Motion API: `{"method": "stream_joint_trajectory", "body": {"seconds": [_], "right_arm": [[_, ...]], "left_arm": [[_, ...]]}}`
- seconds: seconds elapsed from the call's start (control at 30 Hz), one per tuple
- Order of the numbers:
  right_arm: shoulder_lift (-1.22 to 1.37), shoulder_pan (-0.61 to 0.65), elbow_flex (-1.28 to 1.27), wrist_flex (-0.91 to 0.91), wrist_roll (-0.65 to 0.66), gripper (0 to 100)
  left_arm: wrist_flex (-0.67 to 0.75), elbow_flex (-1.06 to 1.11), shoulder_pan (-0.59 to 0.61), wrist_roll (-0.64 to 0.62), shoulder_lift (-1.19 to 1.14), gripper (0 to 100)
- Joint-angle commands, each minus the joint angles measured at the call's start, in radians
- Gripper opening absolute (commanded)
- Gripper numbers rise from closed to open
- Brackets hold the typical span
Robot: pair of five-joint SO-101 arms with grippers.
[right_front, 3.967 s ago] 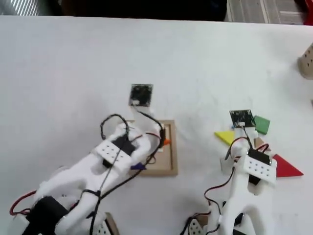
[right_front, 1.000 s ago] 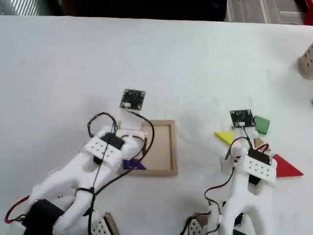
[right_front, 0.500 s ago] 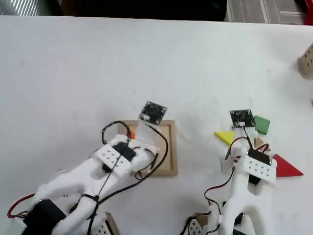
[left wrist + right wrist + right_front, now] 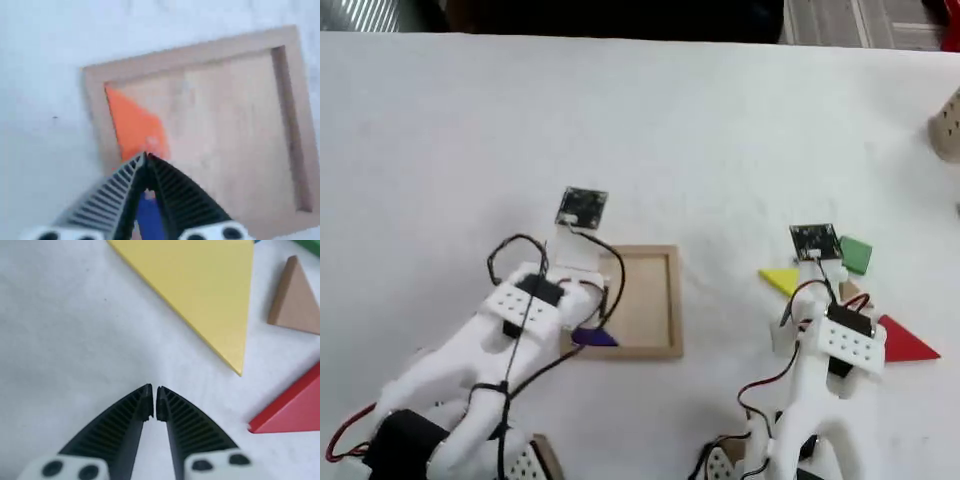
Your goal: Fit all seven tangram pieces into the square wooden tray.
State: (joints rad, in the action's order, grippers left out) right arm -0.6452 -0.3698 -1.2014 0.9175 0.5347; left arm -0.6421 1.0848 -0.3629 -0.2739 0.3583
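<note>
The left gripper point(image 4: 146, 160) is shut tight, with its two black fingers pressed tip to tip. It hangs over the near left corner of the square wooden tray point(image 4: 200, 45). Right ahead of its tips, an orange parallelogram point(image 4: 134, 127) lies flat inside the tray. One edge of it is snug against the tray's wall. A blue piece point(image 4: 148, 215) shows in the thin gap behind the tips. It looks to lie under the gripper, but I cannot be sure it is not pinched. From the high view, the blue piece point(image 4: 592, 337) sits at the near edge of the tray and pokes out from under the left arm.

The right gripper point(image 4: 154, 405) is shut too, with nothing between its fingers. It is low over the white surface point(image 4: 60, 315). Ahead of it, a big yellow triangle point(image 4: 200, 285) lies flat, apart from the tips. Off to the gripper's right are a small tan triangle point(image 4: 295, 302) and a red triangle point(image 4: 295, 412). They are near each other but not touching. A green square point(image 4: 856, 254) lies farther ahead and to the right. These four pieces are well apart from the tray.
</note>
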Motion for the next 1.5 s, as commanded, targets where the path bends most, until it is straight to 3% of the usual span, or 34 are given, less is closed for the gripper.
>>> {"method": "stream_joint_trajectory", "body": {"seconds": [0.0,0.23,0.63,0.93,1.27,1.47], "right_arm": [[-0.024,0.016,0.006,-0.015,0.012,1.9],[-0.024,0.016,0.006,-0.015,0.012,2.0],[-0.024,0.016,0.006,-0.015,0.012,2.0],[-0.024,0.016,0.006,-0.016,0.012,2.1],[-0.024,0.010,0.006,-0.016,0.011,2.1],[-0.024,0.008,0.006,-0.016,0.011,2.1]], "left_arm": [[0.005,0.008,0.018,-0.002,0.035,2],[-0.002,-0.015,0.018,-0.008,0.062,2],[0.040,0.146,0.027,0.000,0.384,2],[0.069,0.149,0.400,-0.005,0.575,2],[0.055,0.265,0.753,0.017,0.585,2],[0.091,0.371,0.780,0.176,0.591,2]]}}
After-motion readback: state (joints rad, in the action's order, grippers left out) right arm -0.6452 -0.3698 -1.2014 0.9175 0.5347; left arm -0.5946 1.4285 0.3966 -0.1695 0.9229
